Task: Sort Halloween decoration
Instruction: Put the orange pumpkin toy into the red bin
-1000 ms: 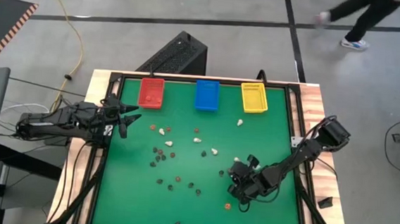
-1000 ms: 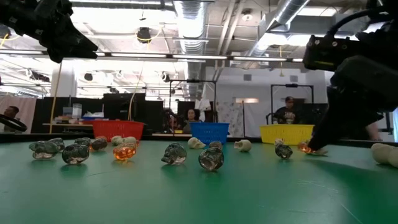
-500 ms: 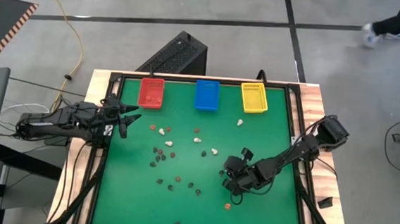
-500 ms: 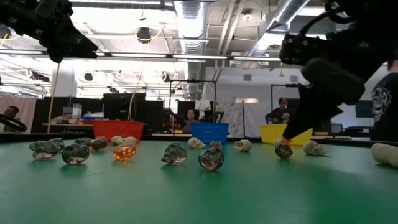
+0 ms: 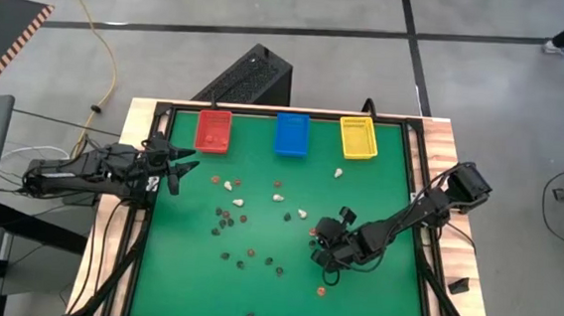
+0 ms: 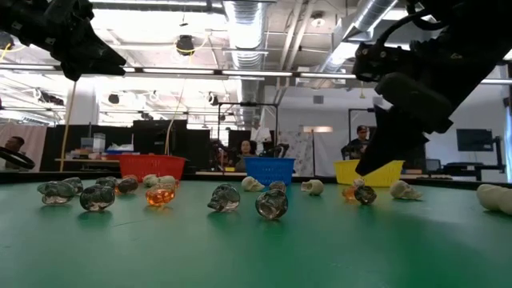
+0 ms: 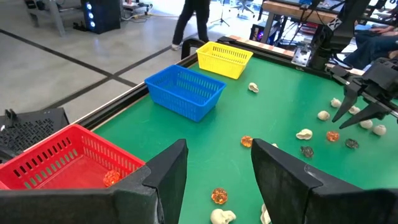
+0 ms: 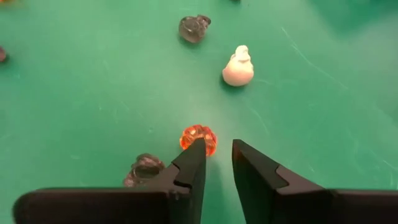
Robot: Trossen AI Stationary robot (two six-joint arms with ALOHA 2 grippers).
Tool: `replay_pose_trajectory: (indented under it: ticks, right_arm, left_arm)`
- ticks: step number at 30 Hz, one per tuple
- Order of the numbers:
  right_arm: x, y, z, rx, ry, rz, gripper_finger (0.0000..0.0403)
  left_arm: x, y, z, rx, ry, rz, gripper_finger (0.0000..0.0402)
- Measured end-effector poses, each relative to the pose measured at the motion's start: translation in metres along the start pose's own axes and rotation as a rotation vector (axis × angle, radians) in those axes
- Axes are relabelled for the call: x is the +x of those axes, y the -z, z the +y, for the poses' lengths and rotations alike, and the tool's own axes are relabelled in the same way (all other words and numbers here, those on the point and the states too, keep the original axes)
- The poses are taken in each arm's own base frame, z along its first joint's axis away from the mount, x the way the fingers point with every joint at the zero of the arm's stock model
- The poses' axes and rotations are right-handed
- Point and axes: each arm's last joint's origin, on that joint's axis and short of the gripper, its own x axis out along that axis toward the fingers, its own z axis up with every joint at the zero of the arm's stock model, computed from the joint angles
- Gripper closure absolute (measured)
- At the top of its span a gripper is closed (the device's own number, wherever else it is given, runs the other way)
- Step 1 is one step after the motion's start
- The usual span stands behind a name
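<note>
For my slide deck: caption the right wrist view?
Right gripper, fingers slightly apart, poised at an orange pumpkin trinket on the green table.

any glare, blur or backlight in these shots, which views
Low view: backlit by ceiling lights, so the right gripper is a dark silhouette and the near mat is soft. Right wrist view: even light, orange pumpkin sharp, own fingers slightly soft. High view: flat light, trinkets tiny. Left wrist view: clear, red bin sharp.

orange trinket partly hidden behind right gripper fingertip; dark trinket beside it half covered by that finger; gripper body cut off by frame edge.
</note>
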Motion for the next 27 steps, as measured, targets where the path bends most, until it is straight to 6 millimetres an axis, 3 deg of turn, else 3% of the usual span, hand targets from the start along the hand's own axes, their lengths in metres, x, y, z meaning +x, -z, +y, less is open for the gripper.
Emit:
replay_pose_trajectory:
  ticks: [11, 21, 27]
  right_arm:
    - [0.006, -0.006, -0.001, 0.041, -0.006, -0.015, 0.0126]
    - [0.028, 0.008, 0.005, 0.03, -0.004, 0.034, 0.0114]
    - [0.034, 0.01, 0.006, 0.031, 0.01, 0.042, 0.0126]
  left_arm:
    - [0.0, 0.0, 0.0, 0.0, 0.0, 0.0, 0.0233]
    - [0.0, 0.0, 0.0, 0.0, 0.0, 0.0, 0.0233]
    - [0.0, 0.0, 0.0, -0.001, 0.0, -0.001, 0.0233]
